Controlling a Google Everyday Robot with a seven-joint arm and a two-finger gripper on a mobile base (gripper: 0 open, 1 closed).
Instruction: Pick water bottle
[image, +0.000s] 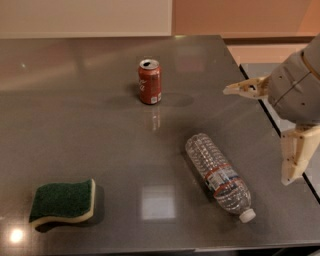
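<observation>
The water bottle (218, 177) is clear ribbed plastic with a red, white and blue label. It lies on its side on the dark grey table (75, 125), front right, white cap (247, 216) pointing to the front right corner. My gripper (256, 136) hangs at the right edge of the view, to the right of the bottle and above the table's right edge. It is open and empty: one cream finger (245, 89) points left, the other finger (294, 155) points down. It does not touch the bottle.
A red soda can (150, 81) stands upright at the table's middle back. A green and yellow sponge (64, 201) lies at the front left. The table's right edge (260, 105) runs just below the gripper.
</observation>
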